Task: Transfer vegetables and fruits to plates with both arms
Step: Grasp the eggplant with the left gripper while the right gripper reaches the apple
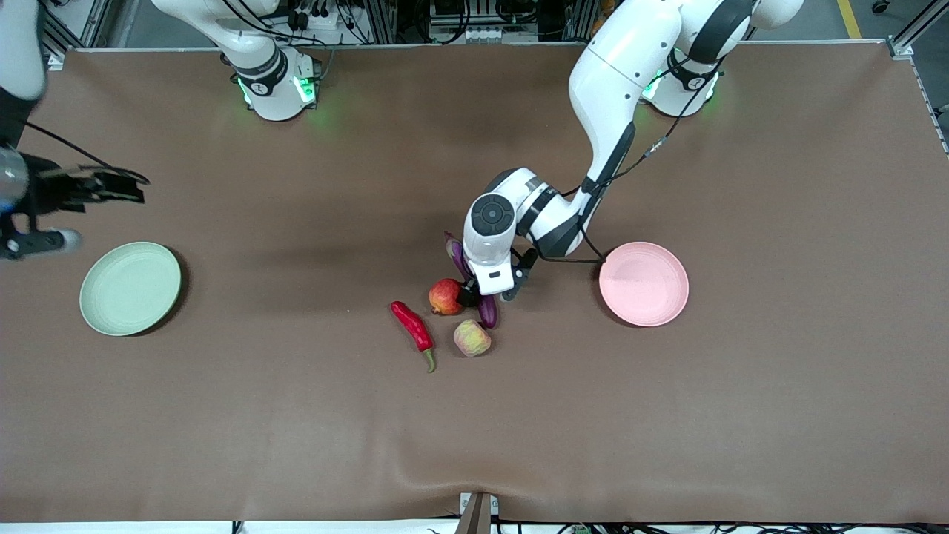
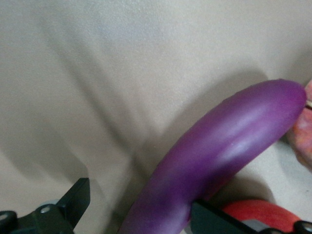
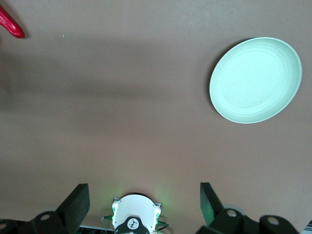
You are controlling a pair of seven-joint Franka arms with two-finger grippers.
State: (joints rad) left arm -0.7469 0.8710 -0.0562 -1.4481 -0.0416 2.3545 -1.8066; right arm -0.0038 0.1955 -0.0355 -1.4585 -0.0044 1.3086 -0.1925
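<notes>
Left gripper (image 1: 482,297) gapes astride the eggplant (image 2: 219,156), beside the apple (image 1: 445,296); right gripper (image 1: 96,185) is moving, open, high off to the side of the green plate (image 1: 130,288).

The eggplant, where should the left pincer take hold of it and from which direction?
Probably across the eggplant's slim middle, coming straight down from above. It lies flat on the table, long and narrow, so open fingers can straddle its width. The left pincer already hangs over it, open, one finger on either side. The apple sits close beside it, so stay off that spot.
</notes>
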